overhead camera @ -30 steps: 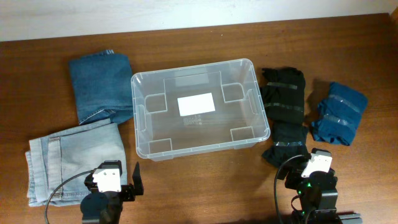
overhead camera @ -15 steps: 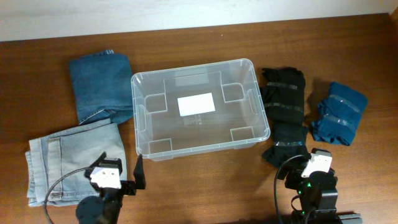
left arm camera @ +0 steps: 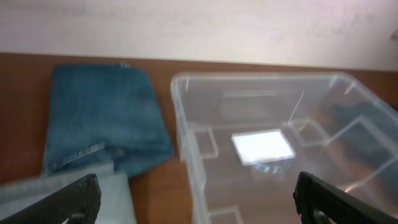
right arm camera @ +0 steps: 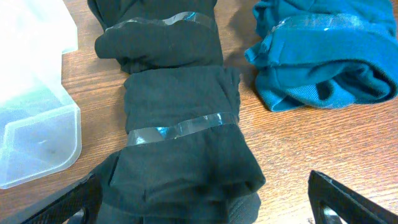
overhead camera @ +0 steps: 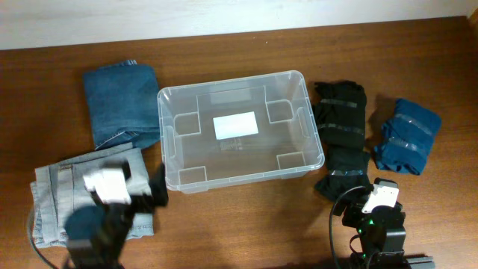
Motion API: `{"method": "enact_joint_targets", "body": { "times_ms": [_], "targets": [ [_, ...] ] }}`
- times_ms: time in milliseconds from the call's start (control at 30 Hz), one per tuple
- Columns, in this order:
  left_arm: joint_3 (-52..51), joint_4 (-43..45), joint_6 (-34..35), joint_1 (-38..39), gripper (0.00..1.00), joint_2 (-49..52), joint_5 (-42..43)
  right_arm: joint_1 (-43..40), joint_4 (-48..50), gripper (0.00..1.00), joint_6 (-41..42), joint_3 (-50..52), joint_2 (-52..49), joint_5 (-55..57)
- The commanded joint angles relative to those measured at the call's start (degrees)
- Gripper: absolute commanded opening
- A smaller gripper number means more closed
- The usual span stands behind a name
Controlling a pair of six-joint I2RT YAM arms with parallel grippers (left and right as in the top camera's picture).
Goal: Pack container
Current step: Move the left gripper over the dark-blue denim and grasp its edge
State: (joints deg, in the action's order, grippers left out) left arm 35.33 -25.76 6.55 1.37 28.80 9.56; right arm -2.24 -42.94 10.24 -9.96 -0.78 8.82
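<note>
Container [overhead camera: 163, 134]: one, clear plastic, sitting open-topped at the middle of the wooden worktop [overhead camera: 246, 224], slightly nearer the far edge, with one white label [overhead camera: 235, 125] on its base.

Five cloth items lie around it, two on the left and three on the right. Toward the left edge are two folded pairs of jeans. The dark blue jeans [overhead camera: 119, 104] lie just beside the container's left wall, and the light blue jeans [overhead camera: 67, 175] meet them on the side of the near-left corner. Toward the right edge are three bundles, each banded with clear tape. The two black bundles lie just beside the container's right wall, and the teal bundle [overhead camera: 407, 136] is a little apart from them, closer to the right edge.

Two grippers are in view. The left gripper [left arm camera: 199, 199] shows blurred from overhead, above the right side of the light jeans and close to the container's near-left corner; its jaws are spread wide and empty. The right gripper [right arm camera: 205, 199] sits at the near edge, above the near end of the nearer black bundle, with its jaws likewise released and empty.
</note>
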Motion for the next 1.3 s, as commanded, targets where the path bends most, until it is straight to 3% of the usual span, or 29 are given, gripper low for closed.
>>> {"method": "enact_joint_targets", "body": {
  "times_ms": [0, 133, 267, 333, 533, 833, 1067, 1267],
  "targets": [
    [11.7, -0.5, 1.5, 0.0, 0.99, 12.1, 3.7, 0.3, 0.1, 0.98, -0.3, 0.5, 0.4, 0.2],
    [19.5, -0.8, 1.6, 0.0, 1.00, 21.0, 7.8, 0.3, 0.1, 0.98, -0.3, 0.5, 0.4, 0.2],
    [25.8, -6.1, 3.1, -1.6, 0.99, 29.5, -1.1, 0.3, 0.1, 0.98, -0.3, 0.5, 0.4, 0.2],
    [29.9, -11.1, 4.0, -4.1, 0.99, 34.2, -3.4, 0.3, 0.1, 0.99, -0.3, 0.5, 0.4, 0.2],
    [43.9, -21.7, 4.3, -16.2, 0.99, 48.5, 0.8, 0.3, 0.1, 0.98, -0.3, 0.5, 0.4, 0.2],
    [50.1, -19.7, 0.0, -29.3, 0.99, 65.7, 9.0, 0.3, 0.1, 0.98, -0.3, 0.5, 0.4, 0.2],
    [50.1, -10.7, -0.2, -37.8, 1.00, 80.9, 31.8, 0.3, 0.1, 0.98, -0.3, 0.5, 0.4, 0.2],
    [50.1, -12.2, -0.9, -42.7, 0.99, 84.8, 28.2, 0.3, 0.1, 0.98, -0.3, 0.5, 0.4, 0.2]
  ]
}}
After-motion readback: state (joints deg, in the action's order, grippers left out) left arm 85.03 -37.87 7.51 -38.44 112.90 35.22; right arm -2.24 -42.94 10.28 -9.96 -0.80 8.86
